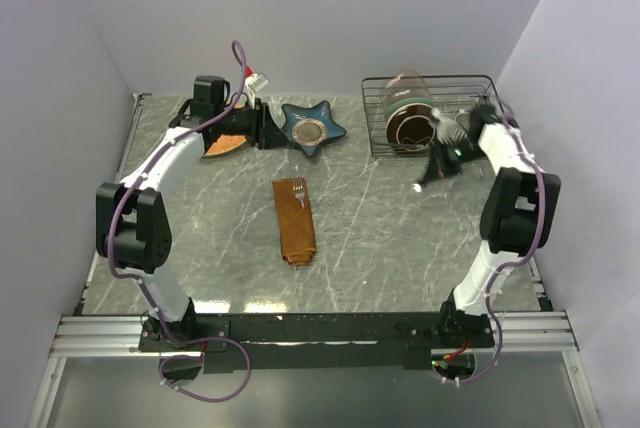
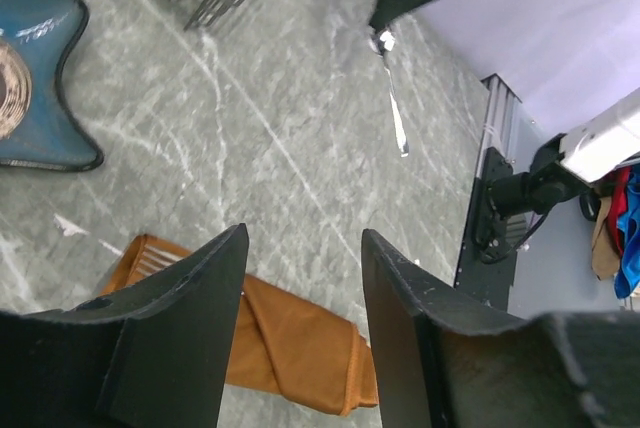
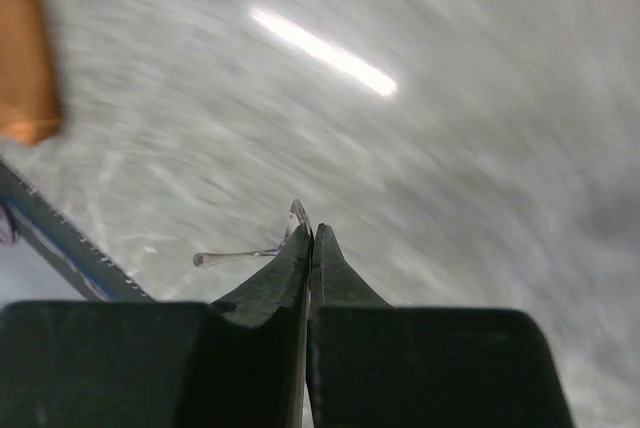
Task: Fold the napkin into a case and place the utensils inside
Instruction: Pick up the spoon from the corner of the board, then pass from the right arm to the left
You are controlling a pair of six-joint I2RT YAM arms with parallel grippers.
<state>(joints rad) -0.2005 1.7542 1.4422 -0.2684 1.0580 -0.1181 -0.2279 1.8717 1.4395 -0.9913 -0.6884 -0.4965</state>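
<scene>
At the upper left of the top view, the left gripper (image 1: pixel 266 131) is hovering between an orange woven plate (image 1: pixel 226 144) and a blue star-shaped dish (image 1: pixel 312 129). Its jaws are standing apart with nothing between them. It is moving, most likely getting ready to take the spoon from the right gripper.

At the centre of the frame, the case (image 1: pixel 295 223) is lying flat as a narrow rust-orange pouch with its long side running up and down the picture. A fork (image 1: pixel 297 189) is sitting at its upper end, tines poking out, so one utensil is probably already inside.

At the upper right, a wire rack (image 1: pixel 478 88) is carrying plates stood on edge. Just below the rack, the right gripper (image 1: pixel 430 174) is pinching the spoon (image 2: pixel 396 108) with its jaws fully together on the thin metal. In the left wrist view the spoon is hanging down from the claw, gripped close to the bowl, most likely so the left gripper can take the handle. The right wrist view is blurred, but a sliver of silver is showing between the fingertips (image 3: pixel 326 248). The spoon is well apart from the case, so the second insertion is not yet done.
</scene>
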